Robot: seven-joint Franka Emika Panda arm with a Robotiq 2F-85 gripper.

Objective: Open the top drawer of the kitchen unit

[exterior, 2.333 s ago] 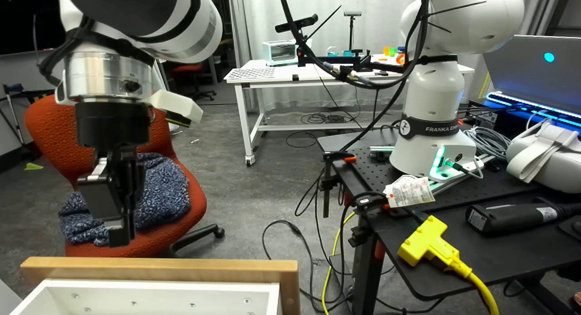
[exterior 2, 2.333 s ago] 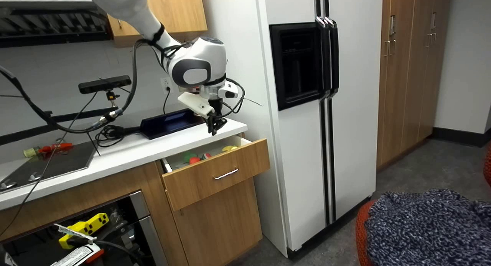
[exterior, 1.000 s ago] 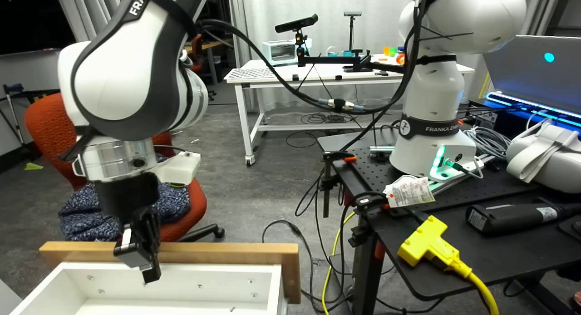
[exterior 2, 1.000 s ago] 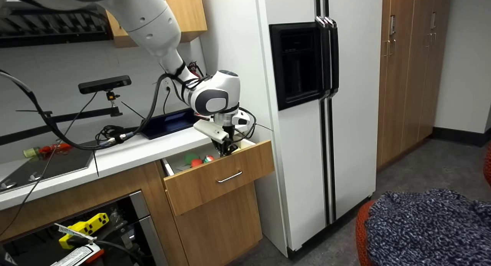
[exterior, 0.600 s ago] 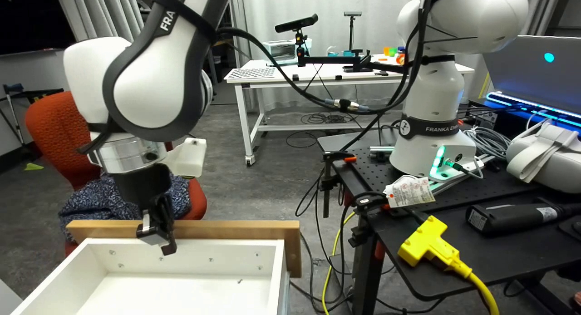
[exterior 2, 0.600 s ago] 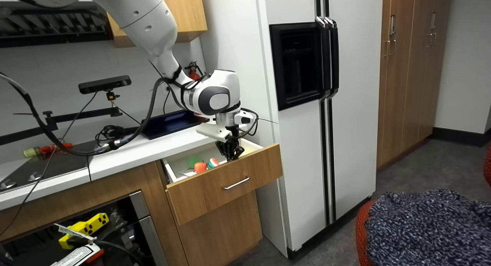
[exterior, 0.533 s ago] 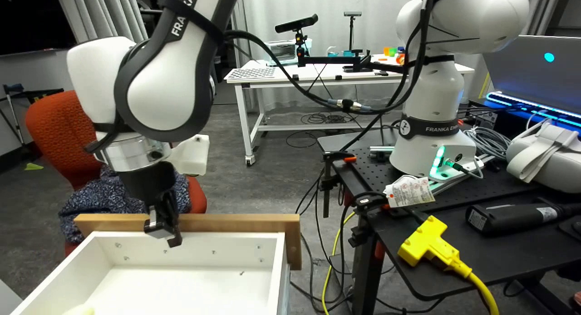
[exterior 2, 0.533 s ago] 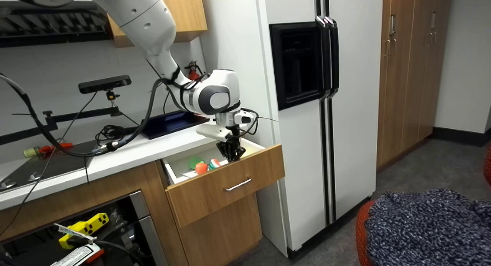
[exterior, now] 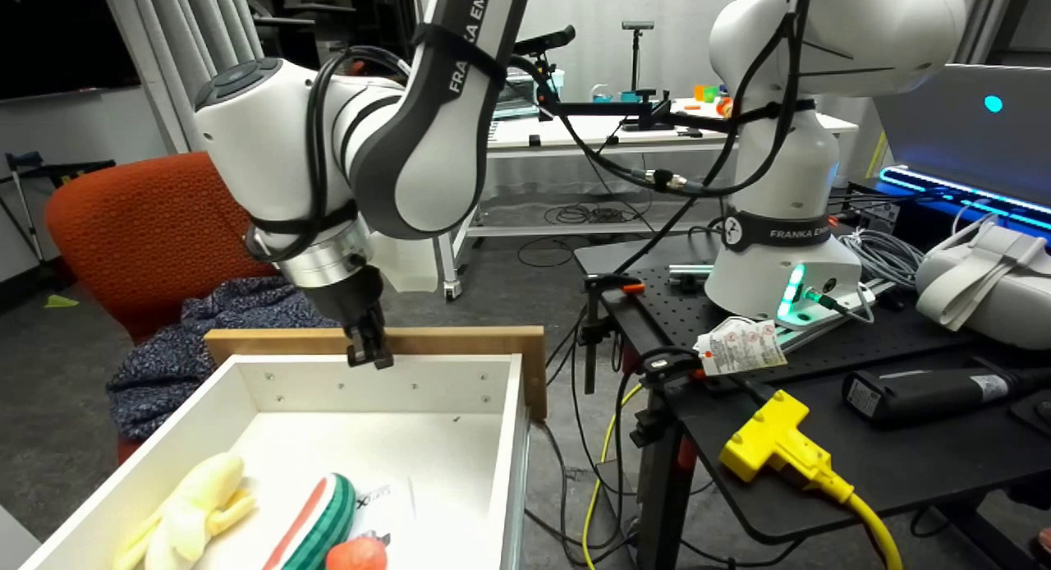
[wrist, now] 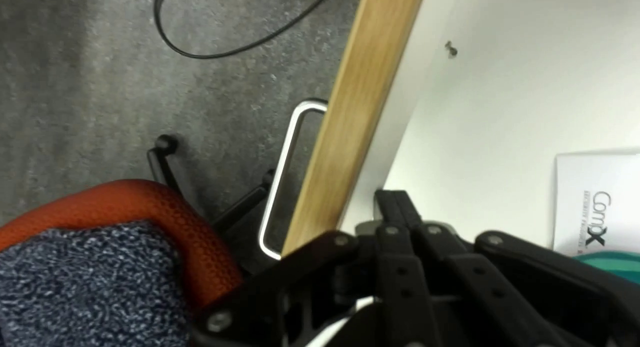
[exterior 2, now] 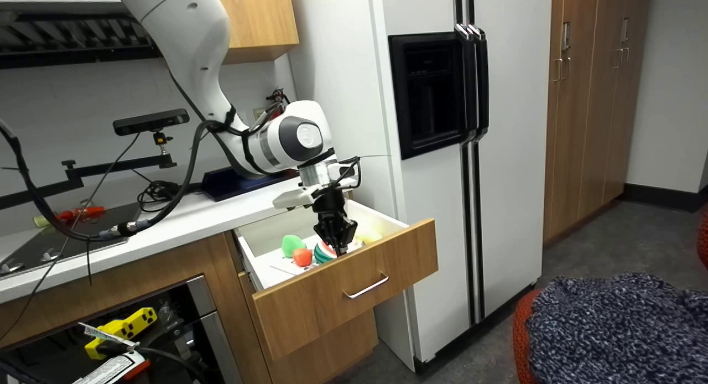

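The top drawer is pulled well out of the kitchen unit. Its white inner wall (exterior: 447, 383) and wooden front (exterior 2: 315, 312) show in the exterior views, and its pale wood rim (wrist: 345, 127) shows in the wrist view. A metal handle (exterior 2: 368, 287) is on the outside of the front; it also shows in the wrist view (wrist: 280, 182). My gripper (wrist: 398, 199) is shut, its black fingertips together with nothing between them. It reaches down inside the drawer at the inner face of the front panel, at or very near contact, in both exterior views (exterior: 371, 360) (exterior 2: 340, 247).
The drawer holds a yellow soft item (exterior: 189, 508), a watermelon-striped toy (exterior: 324, 521), a red round item (exterior: 357, 553), a green item (exterior 2: 291, 244) and a white card (wrist: 595, 202). An orange chair (exterior: 148, 241) stands beyond the front. A fridge (exterior 2: 498, 196) stands beside the unit.
My gripper has come down from above the drawer to inside its front panel and moved outward. The drawer has slid much further out with it, uncovering more of its floor and contents.
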